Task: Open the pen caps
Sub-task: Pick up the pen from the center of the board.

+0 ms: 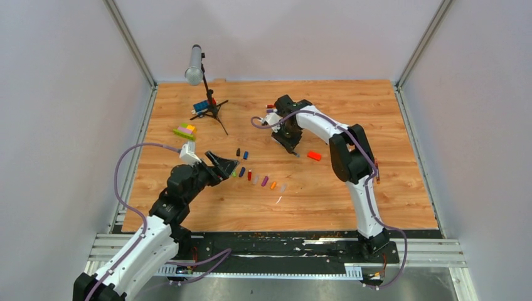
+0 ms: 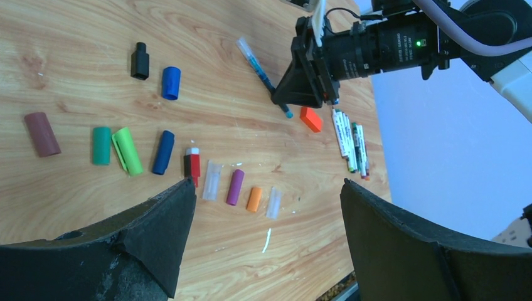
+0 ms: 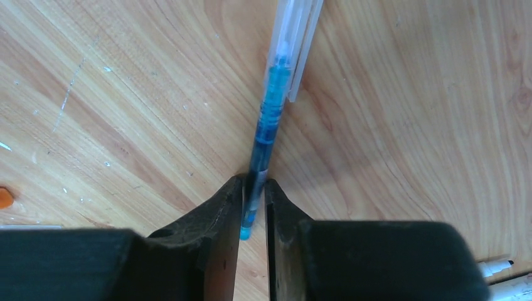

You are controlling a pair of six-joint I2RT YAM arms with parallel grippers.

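On the counter [image 1: 351, 188], the right claw [image 3: 253, 185] straddles the pen [image 3: 271, 106], barely parted; grip indeterminate. The left claw [image 2: 266, 188] hangs wide and empty beside the caps [image 2: 235, 187], probably on standby.

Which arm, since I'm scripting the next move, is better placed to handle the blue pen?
Right, probably: the right pincer straddles the blue pen, while the left pincer hangs open near the loose caps, apart from that pen.
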